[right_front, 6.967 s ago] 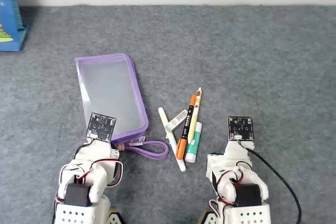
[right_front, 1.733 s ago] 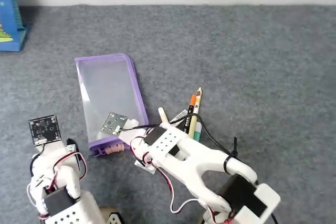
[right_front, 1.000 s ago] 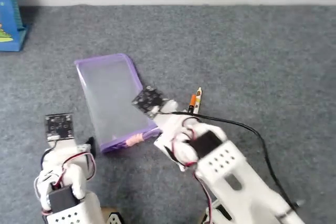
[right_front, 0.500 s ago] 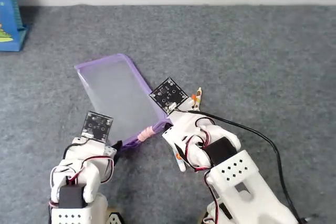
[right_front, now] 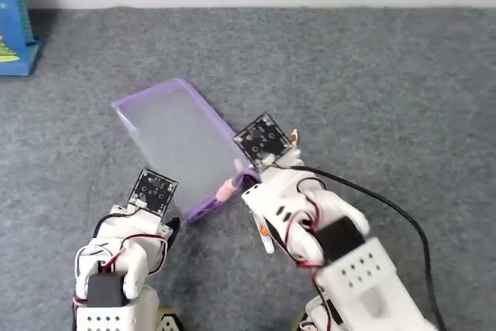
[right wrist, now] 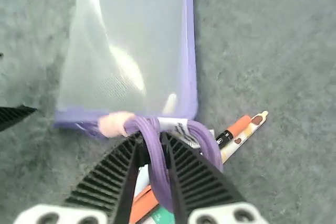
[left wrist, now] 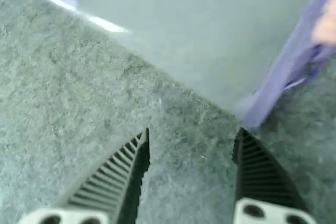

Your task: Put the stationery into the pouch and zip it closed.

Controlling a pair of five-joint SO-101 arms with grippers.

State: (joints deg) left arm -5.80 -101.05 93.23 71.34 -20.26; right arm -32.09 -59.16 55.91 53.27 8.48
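The clear pouch with purple edging lies slanted on the grey carpet. My right gripper is shut on its purple strap, beside a pink tag at the pouch's near end. Under that arm lie the pens: an orange marker, a pencil and a white pen, partly hidden. My left gripper is open just above the carpet, close to the pouch's near corner without touching it.
A blue box stands at the far left edge. Grey carpet stretches to the right and behind the pouch, up to a white wall. The right arm's black cable trails over the carpet.
The pouch's near end has swung right, pulled by the strap in the right gripper, so the pouch lies more slanted. The left arm is back beside the pouch's near corner.
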